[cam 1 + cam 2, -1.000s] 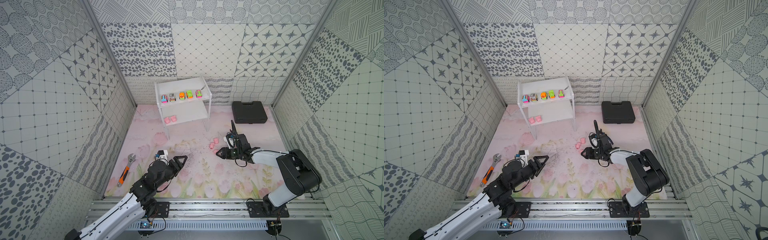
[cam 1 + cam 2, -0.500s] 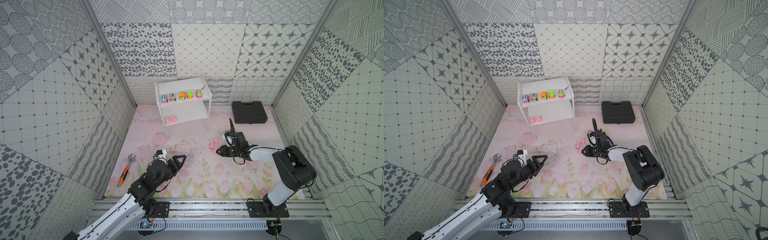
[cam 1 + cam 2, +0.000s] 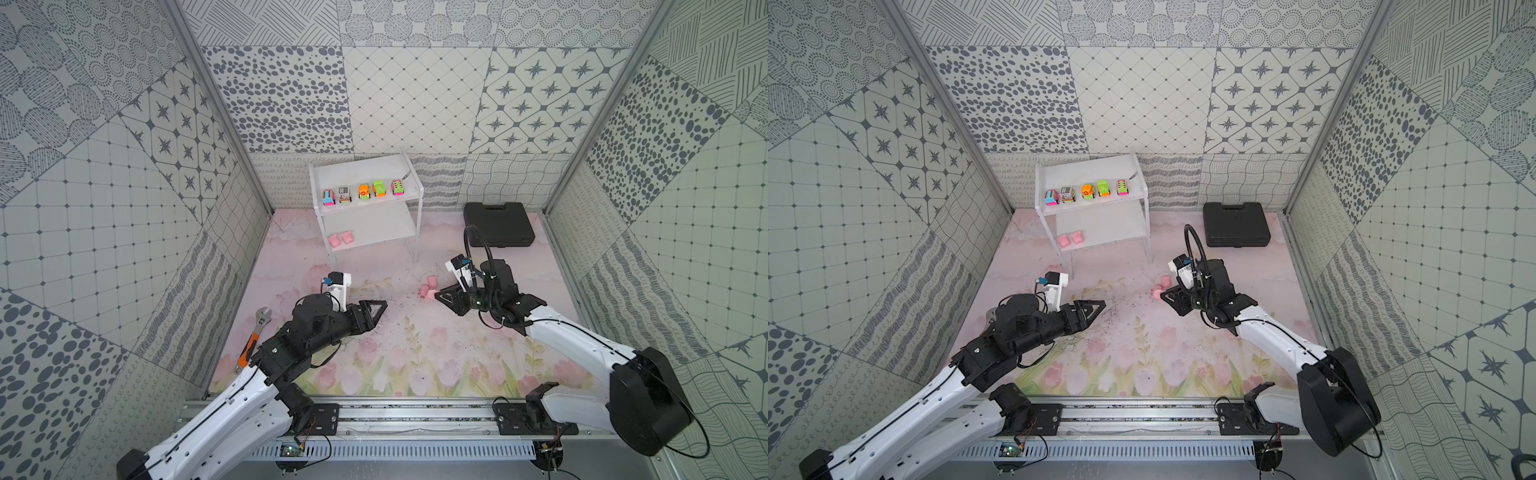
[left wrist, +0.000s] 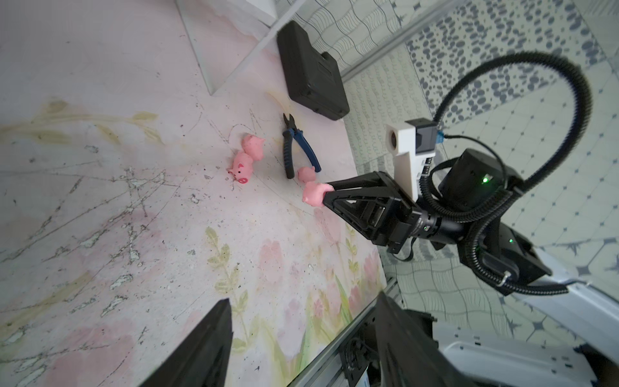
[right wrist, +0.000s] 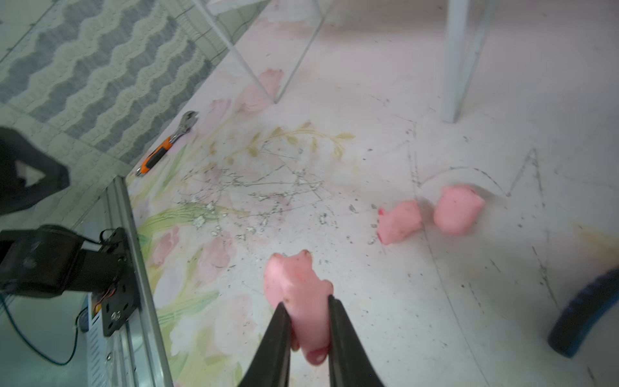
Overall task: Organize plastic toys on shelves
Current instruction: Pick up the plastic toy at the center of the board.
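Note:
The white shelves (image 3: 365, 226) stand at the back, with several toy cars (image 3: 363, 192) in a row on the top tier and two pink pigs (image 3: 340, 239) on the lower one. My right gripper (image 5: 306, 301) is shut on a pink pig (image 5: 294, 284), low over the mat. Two loose pigs (image 5: 400, 221) lie close together just beyond it, and a third pig (image 4: 305, 173) lies beside the pliers. My left gripper (image 4: 301, 311) hovers open and empty over the mat's middle left (image 3: 384, 305).
A black case (image 3: 498, 224) lies at the back right. Blue-handled pliers (image 4: 298, 150) rest near the right arm. An orange-handled wrench (image 3: 253, 336) lies by the left wall. A metal rail (image 3: 415, 415) runs along the front edge.
My right gripper's jaws have closed on a pig and lifted it. The left arm has risen.

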`<state>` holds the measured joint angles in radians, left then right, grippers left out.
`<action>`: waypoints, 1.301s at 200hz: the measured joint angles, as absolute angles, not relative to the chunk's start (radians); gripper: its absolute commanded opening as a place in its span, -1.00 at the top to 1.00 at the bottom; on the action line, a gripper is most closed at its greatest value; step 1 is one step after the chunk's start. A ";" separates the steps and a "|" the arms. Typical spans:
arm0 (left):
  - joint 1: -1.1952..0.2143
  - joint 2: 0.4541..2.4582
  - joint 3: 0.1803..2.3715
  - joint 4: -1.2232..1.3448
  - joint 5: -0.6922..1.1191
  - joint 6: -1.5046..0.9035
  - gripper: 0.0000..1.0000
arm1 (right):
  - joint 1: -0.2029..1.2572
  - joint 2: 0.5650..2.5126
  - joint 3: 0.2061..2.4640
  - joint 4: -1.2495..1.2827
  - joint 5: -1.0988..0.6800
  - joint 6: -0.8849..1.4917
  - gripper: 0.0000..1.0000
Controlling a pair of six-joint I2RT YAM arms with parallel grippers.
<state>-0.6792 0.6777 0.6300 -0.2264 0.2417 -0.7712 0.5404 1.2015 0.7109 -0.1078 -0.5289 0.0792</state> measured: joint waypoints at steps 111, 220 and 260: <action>-0.714 0.967 0.842 -0.416 0.720 -0.264 -0.10 | 0.859 1.066 0.768 -0.341 -0.506 -0.380 0.52; -0.781 1.082 0.866 -0.474 0.770 -0.155 0.18 | 0.900 1.066 0.793 -0.371 -0.487 -0.424 0.51; -0.785 1.094 0.884 -0.511 0.752 -0.118 0.19 | 0.904 1.066 0.793 -0.375 -0.486 -0.424 0.51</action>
